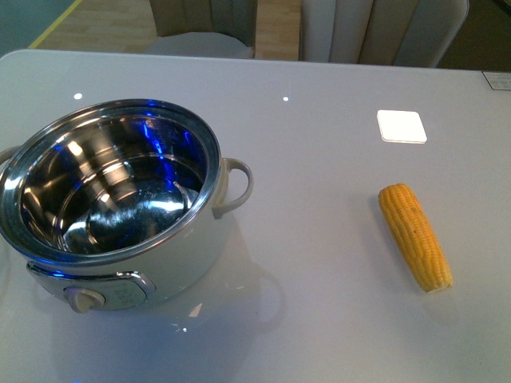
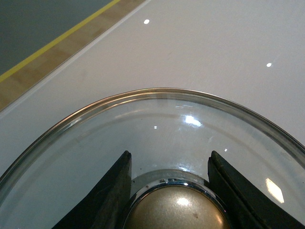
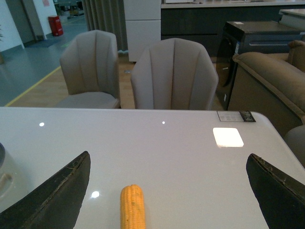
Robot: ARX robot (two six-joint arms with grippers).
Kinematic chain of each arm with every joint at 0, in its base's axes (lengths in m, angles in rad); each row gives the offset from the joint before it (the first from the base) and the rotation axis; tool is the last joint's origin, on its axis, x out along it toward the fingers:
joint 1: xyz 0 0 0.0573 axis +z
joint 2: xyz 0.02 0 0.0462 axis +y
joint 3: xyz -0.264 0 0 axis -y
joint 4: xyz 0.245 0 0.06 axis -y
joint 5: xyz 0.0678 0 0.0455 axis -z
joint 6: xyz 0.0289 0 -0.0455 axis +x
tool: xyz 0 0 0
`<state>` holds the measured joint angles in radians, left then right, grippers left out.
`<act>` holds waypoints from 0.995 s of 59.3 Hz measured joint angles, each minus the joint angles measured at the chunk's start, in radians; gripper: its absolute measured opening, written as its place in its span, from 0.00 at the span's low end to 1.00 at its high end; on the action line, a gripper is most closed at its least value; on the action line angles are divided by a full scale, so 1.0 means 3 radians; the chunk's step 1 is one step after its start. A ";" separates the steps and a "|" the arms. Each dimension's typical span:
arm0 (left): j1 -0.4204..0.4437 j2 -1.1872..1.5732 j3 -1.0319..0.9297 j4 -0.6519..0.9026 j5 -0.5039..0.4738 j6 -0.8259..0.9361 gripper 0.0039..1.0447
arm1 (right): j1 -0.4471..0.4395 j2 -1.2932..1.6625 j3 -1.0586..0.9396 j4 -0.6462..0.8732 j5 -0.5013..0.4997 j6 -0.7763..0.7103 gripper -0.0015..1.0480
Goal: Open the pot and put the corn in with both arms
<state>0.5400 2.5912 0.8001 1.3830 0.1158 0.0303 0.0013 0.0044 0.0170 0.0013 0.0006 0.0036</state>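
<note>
Your pot (image 1: 196, 255) stands on the left part of the bench (image 1: 319, 159). It is open, the steel inside is empty, and the control knob faces the robot. The lid (image 2: 157, 119) is not on it. In the left wrist view your left tool (image 2: 169, 156) has its fingers (image 2: 116, 191) against both sides of the lid's knob (image 2: 176, 210), so it is grasping the lid by the knob. Through the glass you see only bare bench, so the lid is away from the pot, probably to leave the opening free for the other arm. I cannot tell whether the lid rests on the bench or hangs above it.

The corn (image 1: 414, 235) lies flat on the right part of the bench, well apart from the pot, with its length running roughly away from the robot. Your right tool (image 3: 167, 157) is released, with the jaws wide apart and nothing between them. It hangs near the close end of the corn and looks along it. The corn is ahead of the open jaws, nearer to one finger than to the other.

I judge that the opening step is done and the corn is the next step. The jaws would close across the width of the cob, which suits a round thing that can roll. Center the tool first, then lower it.
</note>
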 joint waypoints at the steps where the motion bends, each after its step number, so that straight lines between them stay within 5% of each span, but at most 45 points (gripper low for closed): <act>1: -0.0019 0.0061 0.0121 -0.0008 0.0003 -0.0006 0.40 | 0.0000 -0.0003 0.0000 0.0000 0.0000 0.0000 0.92; 42: -0.0092 0.0365 0.0552 -0.0009 -0.0116 -0.0003 0.40 | 0.0000 0.0001 0.0000 0.0000 0.0000 0.0000 0.92; 59: -0.0098 0.0169 0.0296 0.0031 -0.0112 -0.0004 0.84 | 0.0000 0.0001 0.0000 0.0000 0.0000 0.0000 0.92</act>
<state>0.5106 2.6419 0.8890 1.3922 0.0822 0.0292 0.0013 0.0048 0.0170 0.0013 0.0006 0.0036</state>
